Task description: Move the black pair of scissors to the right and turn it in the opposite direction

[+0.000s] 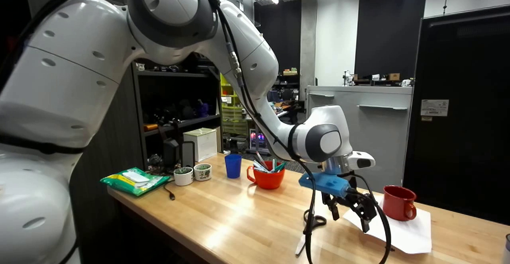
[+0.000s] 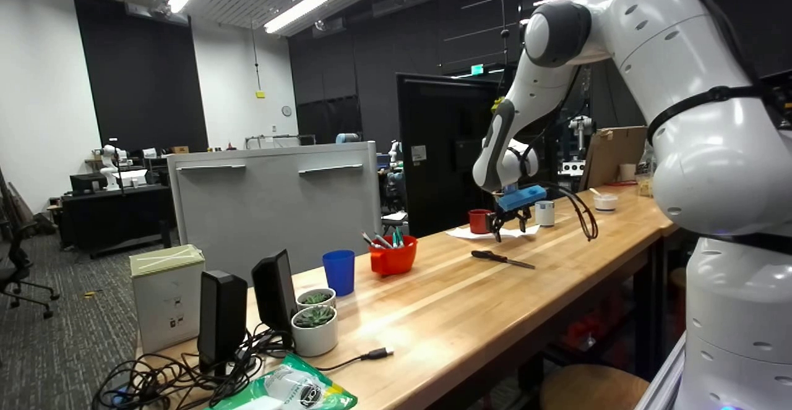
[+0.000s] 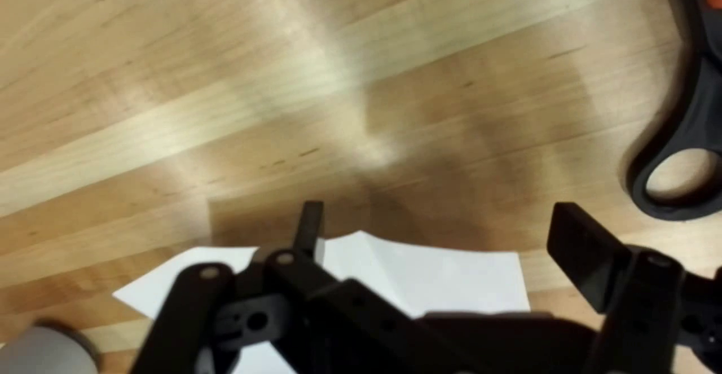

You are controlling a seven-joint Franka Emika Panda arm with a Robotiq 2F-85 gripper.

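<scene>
The black pair of scissors lies flat on the wooden table, with black loop handles and a thin blade. In an exterior view the cable crosses it. It also shows in an exterior view. In the wrist view only part of its handle shows at the right edge, with an orange spot; the blade is out of view. My gripper is open and empty above the table, beside the handle end and near the paper. It also shows in an exterior view. In the wrist view its fingers stand wide apart.
A red mug stands on a white paper sheet close to the gripper. A grey-white can is near the paper. A red bowl with pens, a blue cup and potted plants stand farther along the table.
</scene>
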